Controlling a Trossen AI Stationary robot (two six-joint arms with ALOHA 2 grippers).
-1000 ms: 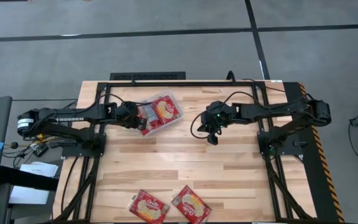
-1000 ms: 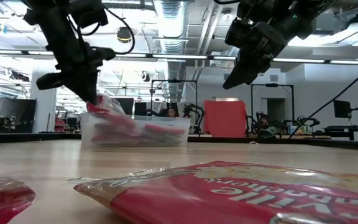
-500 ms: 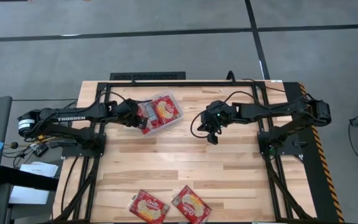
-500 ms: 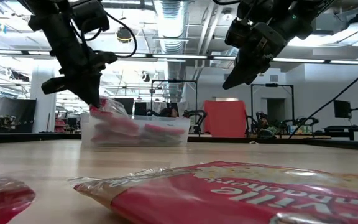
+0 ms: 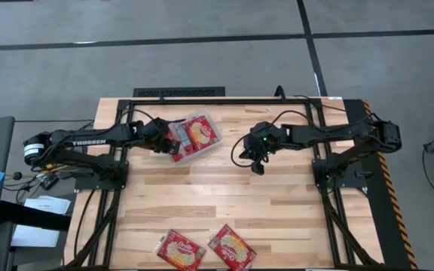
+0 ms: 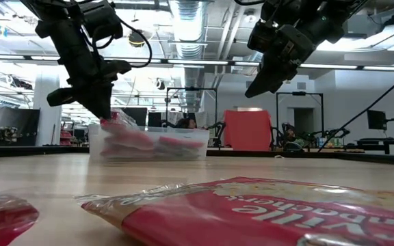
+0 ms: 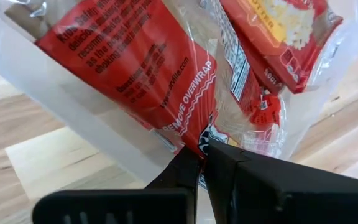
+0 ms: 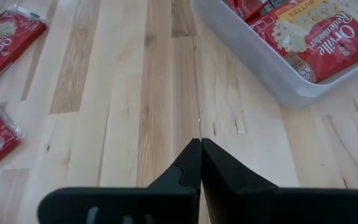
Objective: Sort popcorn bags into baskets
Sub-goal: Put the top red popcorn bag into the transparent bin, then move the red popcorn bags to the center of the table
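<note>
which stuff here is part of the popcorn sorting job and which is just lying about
Part of the job:
- clear tray holding popcorn bags
- bag held over the tray by the left gripper
- two bags at the table's near edge
- right gripper, shut and empty, beside the tray

Just lying about:
- papers and cables left of the table

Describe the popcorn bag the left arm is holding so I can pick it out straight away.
Find the clear plastic tray at the far middle of the wooden table. At its left edge, the left end effector is shut on a red popcorn bag held tilted over the rim. Unlike the bags lying flat in the tray, it shows its printed white text, not the popcorn picture.
</note>
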